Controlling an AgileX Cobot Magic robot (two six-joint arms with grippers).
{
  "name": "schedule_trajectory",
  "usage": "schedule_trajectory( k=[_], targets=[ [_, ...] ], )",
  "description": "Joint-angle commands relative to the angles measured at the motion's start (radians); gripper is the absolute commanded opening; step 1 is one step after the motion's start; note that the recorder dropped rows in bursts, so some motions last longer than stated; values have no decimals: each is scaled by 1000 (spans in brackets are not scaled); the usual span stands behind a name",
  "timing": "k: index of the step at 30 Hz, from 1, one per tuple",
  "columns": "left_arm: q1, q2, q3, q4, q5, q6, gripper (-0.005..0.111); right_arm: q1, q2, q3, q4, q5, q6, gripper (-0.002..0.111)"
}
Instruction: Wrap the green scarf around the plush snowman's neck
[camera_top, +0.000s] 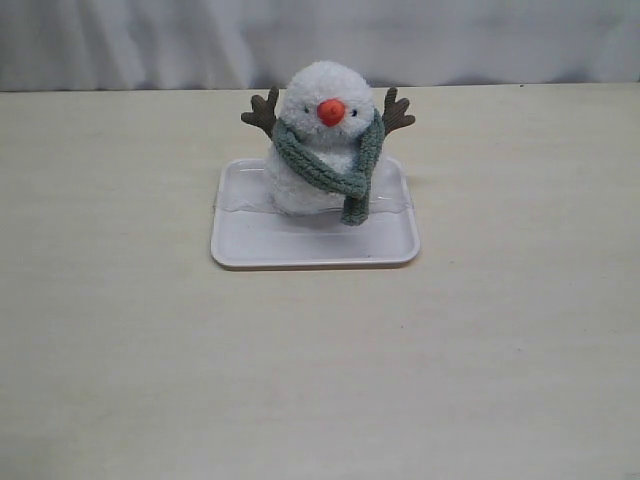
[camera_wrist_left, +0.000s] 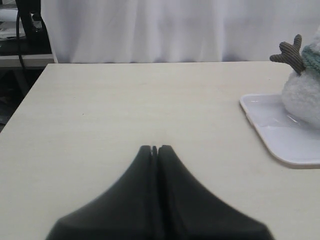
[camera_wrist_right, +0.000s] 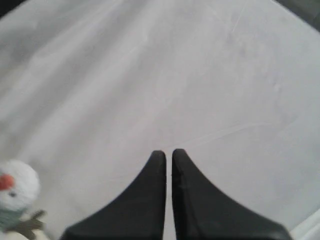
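The plush snowman (camera_top: 318, 140) stands upright at the back of a white tray (camera_top: 300, 245), white and fluffy with an orange nose and brown twig arms. The green scarf (camera_top: 335, 168) is wound round its neck, one end hanging down its front. Neither gripper shows in the exterior view. In the left wrist view my left gripper (camera_wrist_left: 154, 148) is shut with nothing in it, over bare table, the snowman (camera_wrist_left: 303, 92) and tray (camera_wrist_left: 280, 137) off to one side. My right gripper (camera_wrist_right: 168, 153) is shut and empty, facing the pale curtain; the snowman (camera_wrist_right: 17, 190) sits in a corner.
The pale wooden table (camera_top: 320, 370) spreads around the tray. A white curtain (camera_top: 320, 40) hangs behind the table's far edge. Dark equipment on a stand (camera_wrist_left: 27, 30) sits beyond the table's corner in the left wrist view.
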Motion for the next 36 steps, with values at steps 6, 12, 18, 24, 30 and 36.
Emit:
schedule_trajectory(
  k=[6, 12, 18, 24, 30, 36],
  targets=[
    [2, -3, 2, -2, -15, -4, 0, -17, -26, 35, -565, -15, 1, 4],
    [2, -3, 2, -2, -15, -4, 0, -17, -26, 37, -440, -17, 6, 4],
    [2, -3, 2, -2, -15, -4, 0, -85, -26, 38, -597, -22, 8, 4],
    [2, -3, 2, -2, -13, -4, 0, -196, -26, 72, -646, -70, 8, 4],
    [2, -3, 2, -2, -15, -4, 0, -298, -26, 142, -908, -105, 8, 4],
    [2, -3, 2, -2, -15, -4, 0, -369, -26, 208, -908, -109, 8, 4]
  ],
)
